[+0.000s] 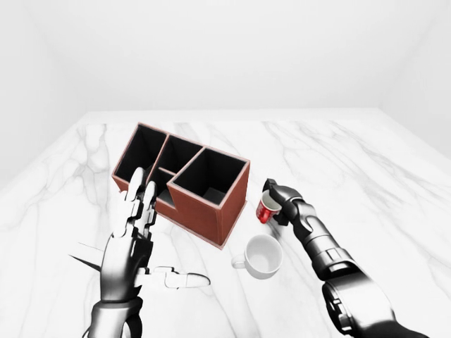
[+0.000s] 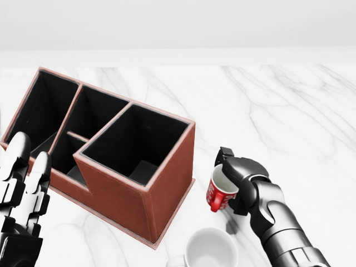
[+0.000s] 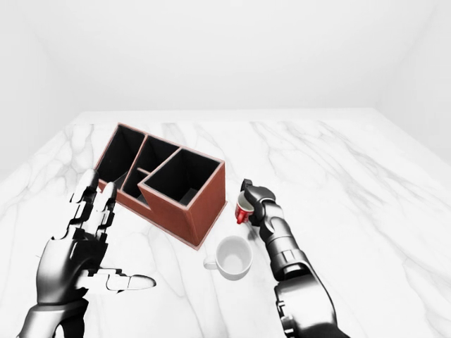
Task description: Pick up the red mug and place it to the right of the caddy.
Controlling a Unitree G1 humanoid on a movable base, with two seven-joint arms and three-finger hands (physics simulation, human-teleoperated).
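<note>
The red mug (image 2: 219,192) with white lettering hangs tilted just right of the caddy (image 2: 161,189), a brown box with several black compartments. My right hand (image 2: 232,179) is shut on the mug, fingers wrapped over its rim and far side. In the left-eye view the mug (image 1: 265,209) sits close to the caddy's right wall (image 1: 232,204), slightly above the marble. My left hand (image 1: 134,232) is open, fingers spread upright, at the lower left beside the caddy and holding nothing.
A white mug (image 2: 210,249) stands on the marble tabletop (image 2: 289,111) just below the red mug, near the caddy's lower corner. The tabletop stretches wide to the right and top of the views, ending at a white wall.
</note>
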